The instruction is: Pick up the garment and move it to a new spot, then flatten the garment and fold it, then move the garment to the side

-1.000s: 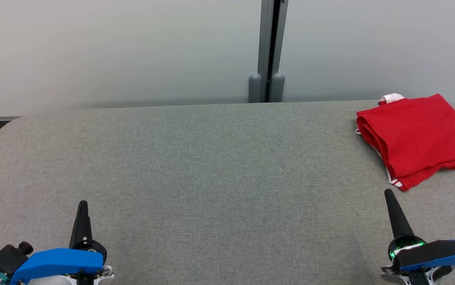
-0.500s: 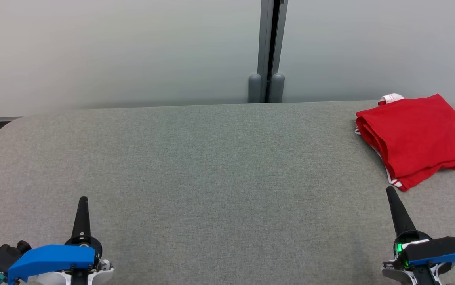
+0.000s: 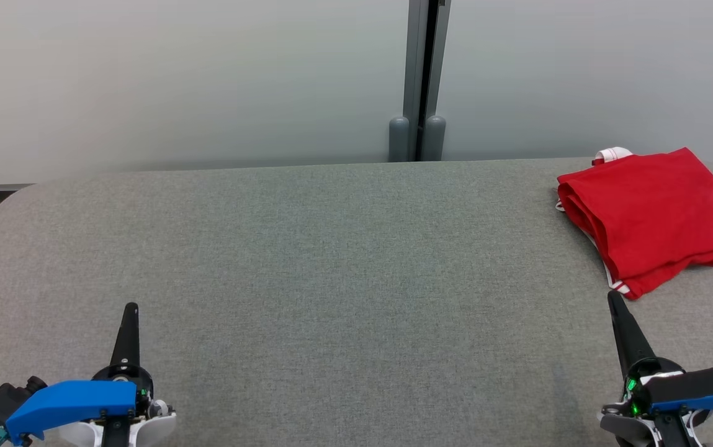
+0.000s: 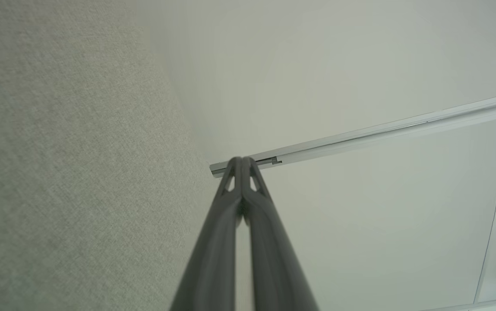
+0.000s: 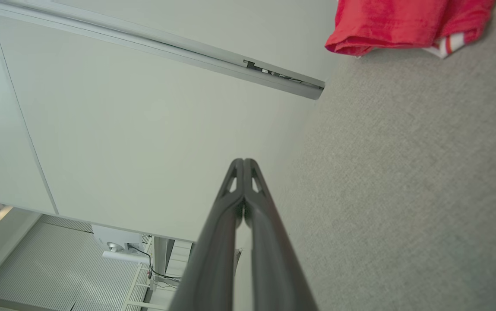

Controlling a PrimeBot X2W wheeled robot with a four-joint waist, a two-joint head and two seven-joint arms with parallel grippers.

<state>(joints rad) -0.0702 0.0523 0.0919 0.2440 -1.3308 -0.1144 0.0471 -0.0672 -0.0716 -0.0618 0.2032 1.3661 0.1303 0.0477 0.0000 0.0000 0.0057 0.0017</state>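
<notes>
The folded red garment (image 3: 654, 214) lies at the upper right of the head view on the grey fabric-covered table (image 3: 356, 261). Its far corner sits close to the table's back edge and its right side runs to the frame's right border. White trim with red stripes shows at its lower corner and a white band at its top left.

The right gripper (image 3: 612, 298) stands at the lower right with its two dark fingers pressed together and nothing between them. Its tip points up the frame, just below and slightly left of the garment's lower corner, with a thin strip of grey between the two (how high the tip rides over the table I cannot tell). In the right wrist view the garment is at the top right, well ahead of the closed fingertips.

The left gripper (image 3: 131, 308) is at the lower left, likewise closed on nothing, far across the table from the garment.

Between the two grippers, and up to the back edge, runs a broad stretch of plain grey fabric. The back edge crosses the frame just above the middle, against pale wall panels (image 3: 176, 81) split by a grey vertical post (image 3: 421, 74). At the left the table rounds off into a curved corner.
</notes>
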